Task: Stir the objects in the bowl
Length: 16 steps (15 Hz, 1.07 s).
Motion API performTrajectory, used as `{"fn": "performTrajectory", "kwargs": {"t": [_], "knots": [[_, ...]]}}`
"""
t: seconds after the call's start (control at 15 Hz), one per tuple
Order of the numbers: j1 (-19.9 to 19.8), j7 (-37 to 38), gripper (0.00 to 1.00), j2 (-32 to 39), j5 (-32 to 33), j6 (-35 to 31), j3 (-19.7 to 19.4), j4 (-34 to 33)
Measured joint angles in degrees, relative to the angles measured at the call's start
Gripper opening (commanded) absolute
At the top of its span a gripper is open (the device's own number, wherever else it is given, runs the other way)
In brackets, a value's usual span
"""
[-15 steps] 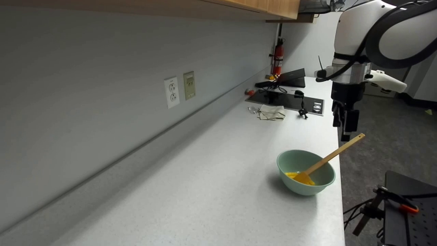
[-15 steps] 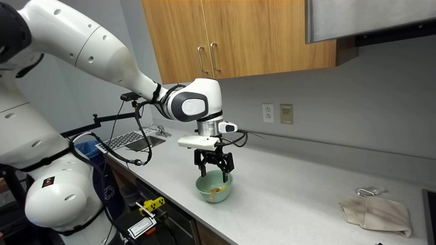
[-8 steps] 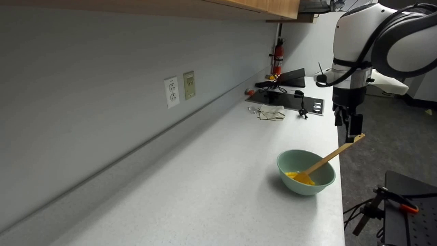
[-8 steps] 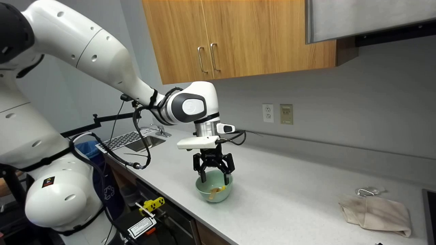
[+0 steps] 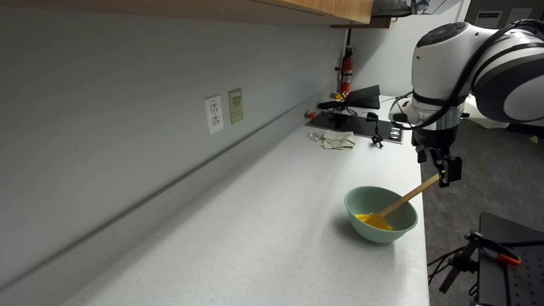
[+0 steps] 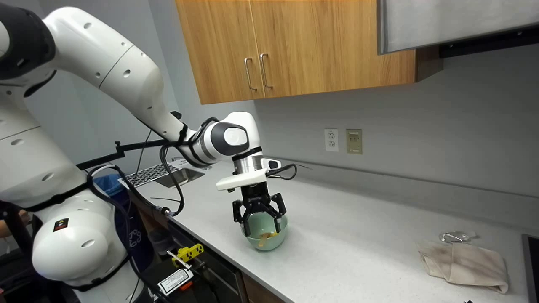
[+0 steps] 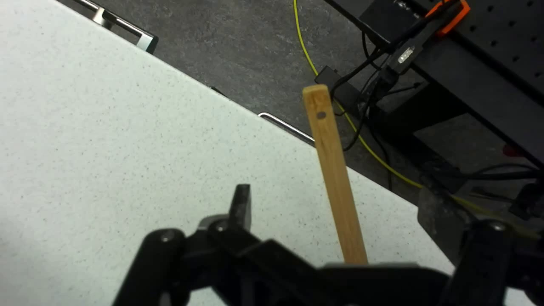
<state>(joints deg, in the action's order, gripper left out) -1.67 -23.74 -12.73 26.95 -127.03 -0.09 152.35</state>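
Standing wide, holding nothing, my hand [image 6: 262, 230] frames the spoon handle [image 7: 335, 174] outside the bowl [image 5: 369, 199]; I should close squarely, bowl undisturbed.

The exterior views stand back, looking down along the counter [image 5: 204, 246] and across it toward the cupboard [image 6: 320, 46], sharing the bowl [image 5: 376, 200] in their lower halves, while the wrist view, close in, looks down past the fingers [image 7: 241, 208].
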Motion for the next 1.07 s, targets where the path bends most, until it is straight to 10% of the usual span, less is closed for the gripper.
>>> {"fn": "performTrajectory", "kwargs": {"t": [1.07], "knots": [[1.36, -0.34, 0.98, 0.85, 7.28, 0.99, 1.7, 1.24]]}}
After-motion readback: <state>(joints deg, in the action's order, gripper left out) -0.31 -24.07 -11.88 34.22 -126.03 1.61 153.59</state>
